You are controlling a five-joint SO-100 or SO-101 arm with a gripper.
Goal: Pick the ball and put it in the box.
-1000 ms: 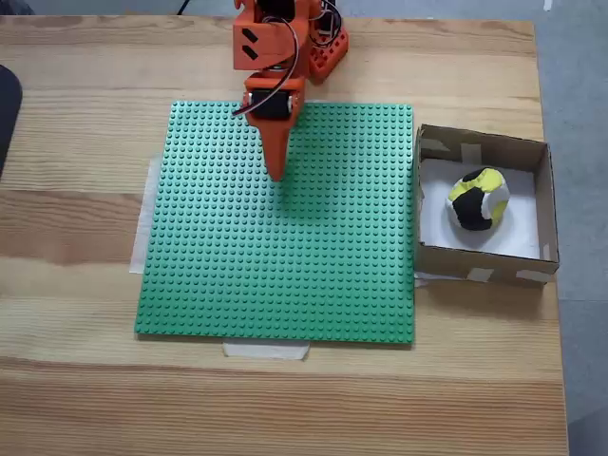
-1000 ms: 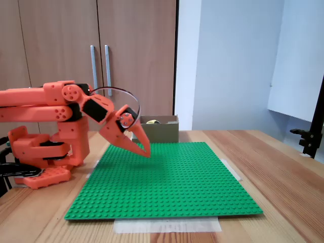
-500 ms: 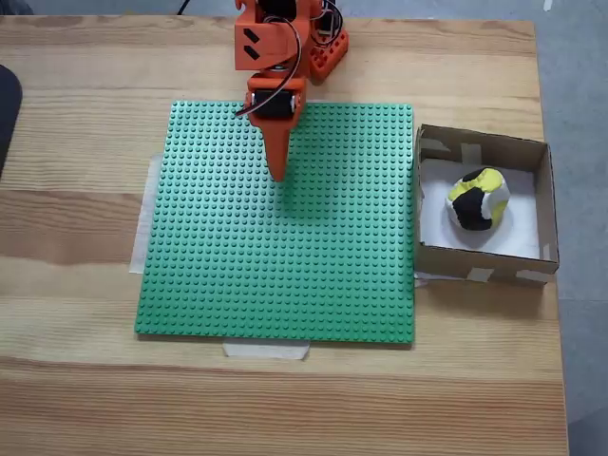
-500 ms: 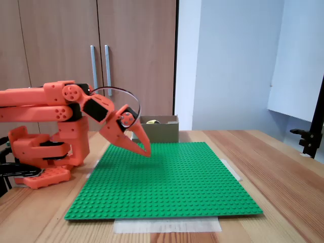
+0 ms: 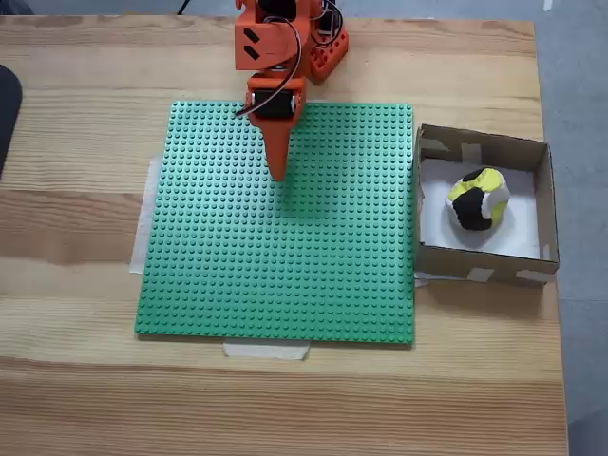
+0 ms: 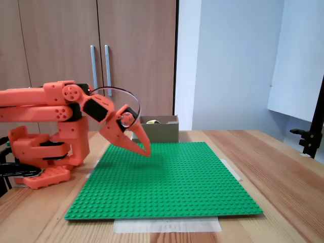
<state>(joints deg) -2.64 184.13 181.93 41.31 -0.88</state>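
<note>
The yellow, white and black ball lies inside the shallow cardboard box at the right of the table; from the side, a sliver of the ball peeks over the rim of the box. My orange gripper hovers just above the green baseplate, well left of the box. Its jaws are shut, with nothing between them. From the side, the gripper points down at a slant, its tip close above the plate.
The green studded baseplate is taped to the wooden table. The arm's orange base stands at the table's back edge. Wooden cabinet doors rise behind the table. A dark stand is at the right.
</note>
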